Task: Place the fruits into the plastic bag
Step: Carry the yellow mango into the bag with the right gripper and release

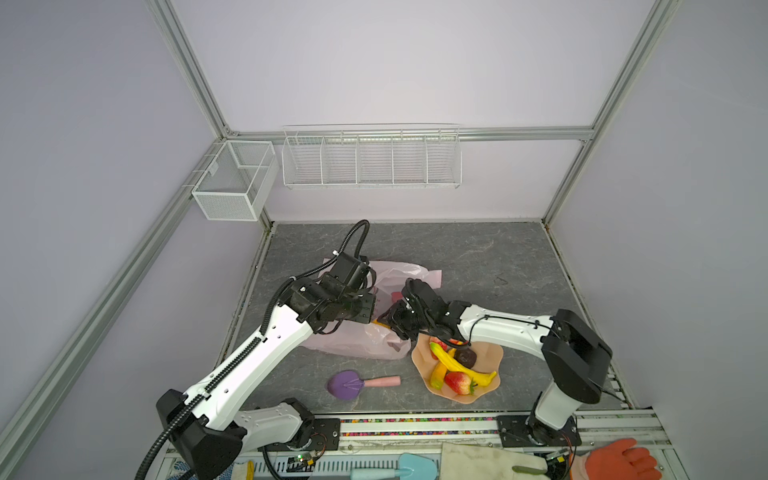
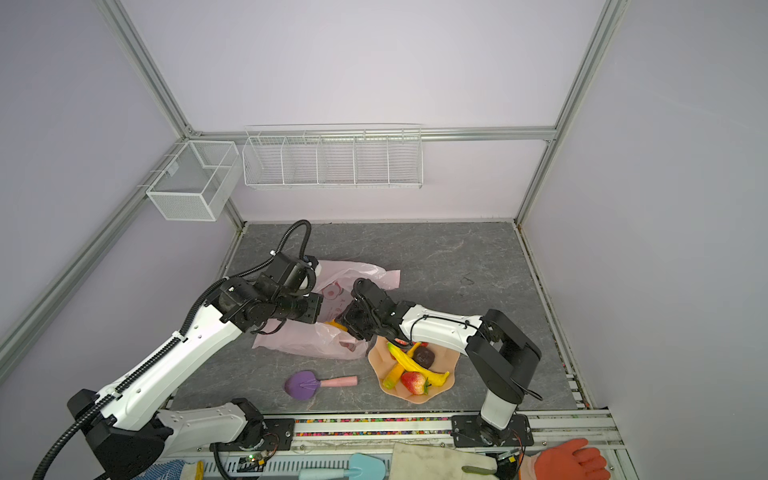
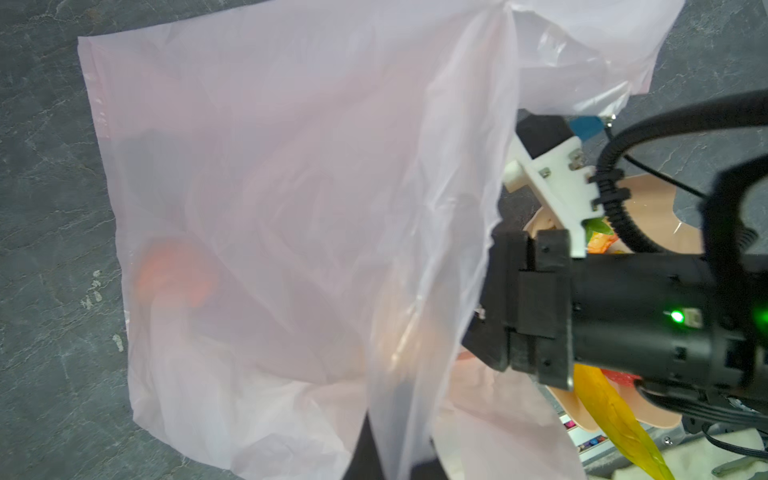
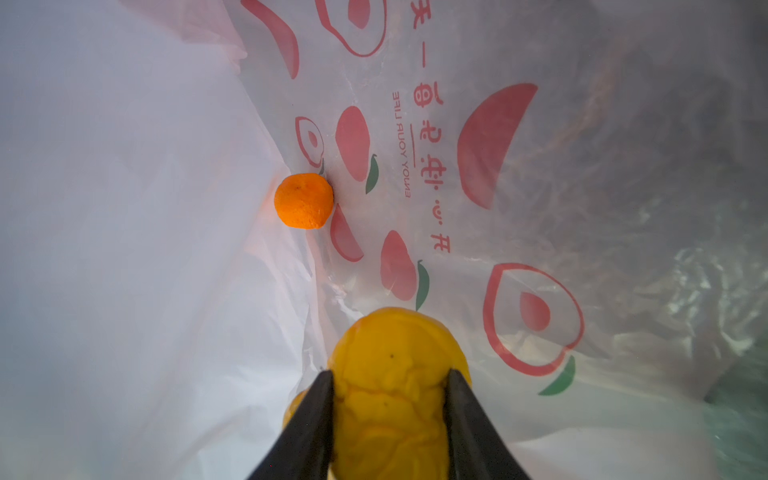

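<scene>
My right gripper (image 4: 390,376) is closed to a middling width on the yellow pear-like fruit (image 4: 395,336), one black finger on each side of it. It is already inside the mouth of the plastic bag (image 4: 124,216). The fruit hangs over the bag's printed wall and is not yet let go. My left gripper (image 3: 392,463) is pinched fully together on the bag's film near the rim, and I judge it is holding the mouth open. The bag lies on the grey table between the two arms, just beside the peach bowl (image 1: 489,357).

Done so far: one round orange (image 4: 304,200) sits deep in the bag, apart from the piece I carry. That makes one fruit delivered and one about to be.

In the bowl I count:
- a long yellow banana (image 1: 461,368)
- a shorter yellow-orange one (image 1: 437,376)
- one strawberry (image 1: 457,382) in plain sight
- one dark brown-purple piece (image 1: 465,357)

There is more red at the bowl's far rim under my right arm, probably another strawberry, but I cannot count it for sure. So at least four fruits remain, and I reckon the task is under halfway.

There is one bag, one bowl, and one purple scoop (image 1: 347,384) on the table near the bowl. The scoop is no fruit.
</scene>
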Available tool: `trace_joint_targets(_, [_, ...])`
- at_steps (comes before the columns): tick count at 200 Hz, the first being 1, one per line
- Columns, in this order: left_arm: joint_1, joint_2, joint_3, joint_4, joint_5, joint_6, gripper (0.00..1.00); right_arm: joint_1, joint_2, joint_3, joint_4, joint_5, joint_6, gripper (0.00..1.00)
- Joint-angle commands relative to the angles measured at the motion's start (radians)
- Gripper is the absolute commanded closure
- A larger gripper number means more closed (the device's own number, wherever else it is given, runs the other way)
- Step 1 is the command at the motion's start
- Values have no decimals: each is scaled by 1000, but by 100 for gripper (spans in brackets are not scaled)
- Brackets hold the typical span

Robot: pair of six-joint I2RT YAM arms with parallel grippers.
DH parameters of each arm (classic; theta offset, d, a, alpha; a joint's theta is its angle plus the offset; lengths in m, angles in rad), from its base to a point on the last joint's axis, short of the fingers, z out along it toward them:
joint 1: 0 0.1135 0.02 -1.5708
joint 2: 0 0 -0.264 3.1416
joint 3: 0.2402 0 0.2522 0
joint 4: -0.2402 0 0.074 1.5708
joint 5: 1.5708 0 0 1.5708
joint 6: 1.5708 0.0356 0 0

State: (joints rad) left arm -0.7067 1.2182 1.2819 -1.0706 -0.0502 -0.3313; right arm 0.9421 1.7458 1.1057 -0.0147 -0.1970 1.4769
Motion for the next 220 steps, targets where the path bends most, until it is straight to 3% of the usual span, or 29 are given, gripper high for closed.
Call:
trace_joint_targets(1, [4,0,5,6,10,1,100,-5,68,66,56,-42,64,75])
trace_joint_targets(61, [4,10,7,11,-4,12,100,28,291,245,133,-100,129,77])
trace_joint_targets(94, [4,1,0,15,-15,15,100,53,387,336,125,-114,174,71])
trace_joint_targets(113, [4,-6,-10,16,-17,15,100,65,422,358,149,-127,211,61])
trace_joint_targets(157, [4,-31,-30,11,-33,12,100,70,372,329,151,-147,199,20])
trace_joint_targets(170, [4,-35,-35,7,-35,13,100,70,338,304,148,-145,189,12])
trace_joint_targets(191, [4,-41,-40,6,-44,16,100,69,277,272,100,-138,152,5])
trace_joint_targets(220, [4,-44,-46,4,-50,16,100,66,183,241,-35,-104,64,3])
